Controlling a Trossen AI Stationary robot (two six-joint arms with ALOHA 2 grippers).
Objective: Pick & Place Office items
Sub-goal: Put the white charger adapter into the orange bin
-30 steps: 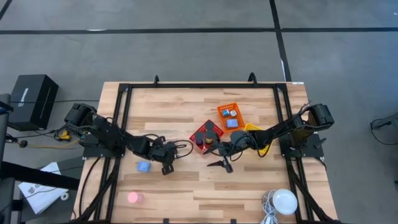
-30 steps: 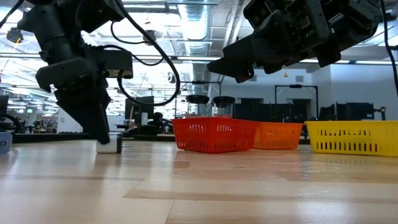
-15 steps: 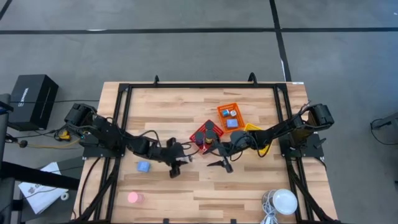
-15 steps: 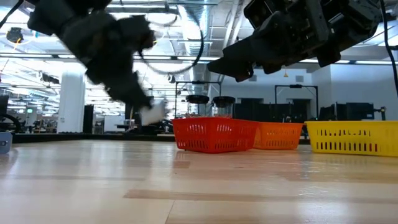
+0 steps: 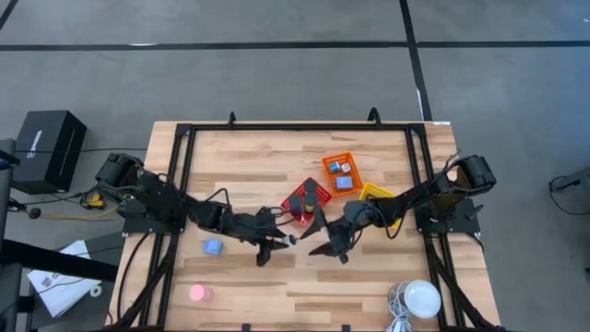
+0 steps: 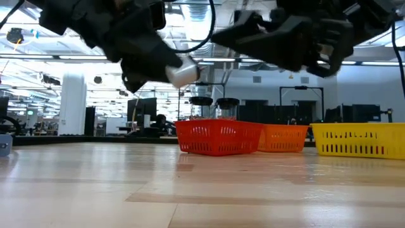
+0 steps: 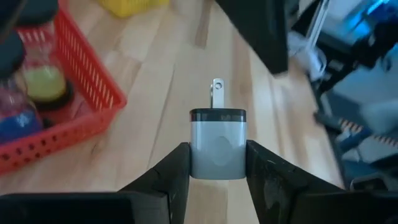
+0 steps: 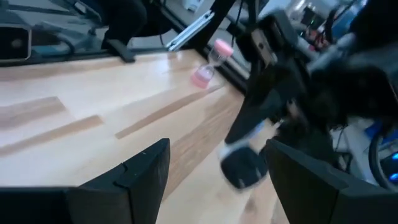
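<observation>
My left gripper (image 5: 284, 242) is shut on a small grey plug adapter (image 7: 217, 149) with metal prongs (image 7: 217, 93). The adapter hangs above the table's middle, just in front of the red basket (image 5: 304, 198), and shows as a pale block (image 6: 183, 71) in the low view. My right gripper (image 5: 320, 242) hovers open a little to the right of it, facing the left gripper, with nothing between its fingers (image 8: 143, 177). A blue block (image 5: 213, 247) and a pink-ended hourglass (image 5: 197, 293) lie on the table's near left. My left gripper pinches the adapter's grey body by its two side faces (image 7: 198, 155) between the two fingers. The prongs point away from the gripper. The fingers slant down toward the table's right side. The adapter is lifted clear of the table.
The red basket (image 6: 218, 138), an orange basket (image 5: 341, 173) and a yellow basket (image 5: 378, 196) stand in a row right of centre, with items in the red and orange ones. A white round lamp (image 5: 422, 300) stands at the near right edge. Bare wood lies along the near edge.
My left gripper has lifted the adapter off the table and carried it up and rightward toward the red basket, tipping from pointing down to a shallow slant. My right gripper has rolled about its own axis and stayed open.
</observation>
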